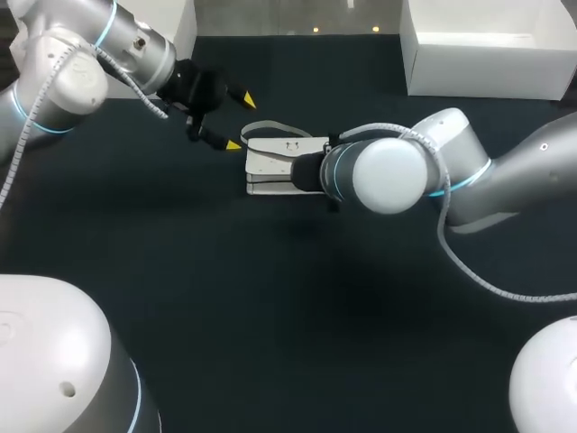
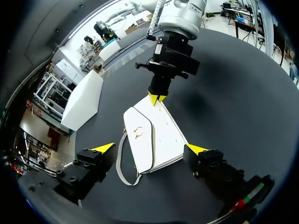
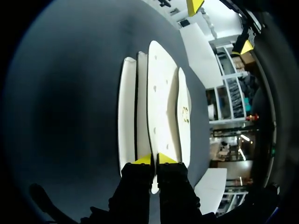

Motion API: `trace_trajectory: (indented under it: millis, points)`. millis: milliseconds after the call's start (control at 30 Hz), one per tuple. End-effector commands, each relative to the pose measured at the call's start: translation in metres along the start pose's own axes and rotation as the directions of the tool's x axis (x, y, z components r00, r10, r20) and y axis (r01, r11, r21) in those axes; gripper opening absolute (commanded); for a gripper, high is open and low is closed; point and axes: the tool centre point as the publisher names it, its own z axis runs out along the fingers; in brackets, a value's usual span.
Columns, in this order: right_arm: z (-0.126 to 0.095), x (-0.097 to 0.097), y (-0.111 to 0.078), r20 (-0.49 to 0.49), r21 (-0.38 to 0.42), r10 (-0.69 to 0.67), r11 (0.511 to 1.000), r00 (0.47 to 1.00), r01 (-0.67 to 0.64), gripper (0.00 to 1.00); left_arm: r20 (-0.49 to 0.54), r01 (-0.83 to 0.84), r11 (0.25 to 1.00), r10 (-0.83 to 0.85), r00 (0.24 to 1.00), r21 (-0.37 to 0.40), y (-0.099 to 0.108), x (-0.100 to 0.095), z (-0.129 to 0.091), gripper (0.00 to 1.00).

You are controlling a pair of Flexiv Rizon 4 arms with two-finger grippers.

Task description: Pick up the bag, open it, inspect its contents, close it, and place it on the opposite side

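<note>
A white bag (image 1: 270, 162) with a flap and a small metal clasp (image 2: 138, 132) lies flat on the dark table, its thin strap (image 2: 120, 163) looped beside it. My left gripper (image 1: 241, 122) hovers over the bag's left end, open, its fingertips (image 2: 103, 148) spread less wide than the bag (image 2: 156, 135) and not touching it. My right gripper (image 3: 154, 160) is at the bag's other end, shut on a thin edge of the bag (image 3: 161, 93). From the left wrist its yellow tips (image 2: 156, 98) show pinched together at that edge. In the head view its wrist (image 1: 383, 171) hides them.
A large white box (image 1: 487, 50) stands at the table's far right corner. Another white box (image 2: 86, 98) stands at the far left, behind my left arm. Dark bare tabletop (image 1: 297, 298) stretches in front of the bag.
</note>
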Motion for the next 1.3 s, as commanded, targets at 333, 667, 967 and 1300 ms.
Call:
trace_trajectory:
  millis: [333,667,967,1300]
  points:
    - [-0.004,0.008,0.005,0.101,0.033,0.052,0.998,0.994,-0.055,0.0,0.018,-0.009,1.0,0.008,1.0,0.011,-0.002,0.005,0.016,1.0]
    - [-0.004,0.008,0.005,0.101,0.033,0.052,0.998,0.994,-0.055,0.0,-0.01,-0.055,0.996,0.056,0.998,0.065,-0.003,0.012,0.042,1.0]
    - [-0.004,0.008,0.005,0.101,0.033,0.052,0.998,0.994,-0.055,0.0,0.004,-0.089,0.994,0.089,0.996,0.069,0.0,0.021,0.06,0.73]
    - [-0.004,0.008,0.005,0.101,0.033,0.052,0.998,0.994,-0.055,0.0,-0.024,-0.072,0.995,0.074,0.997,0.064,0.005,0.018,0.077,0.6]
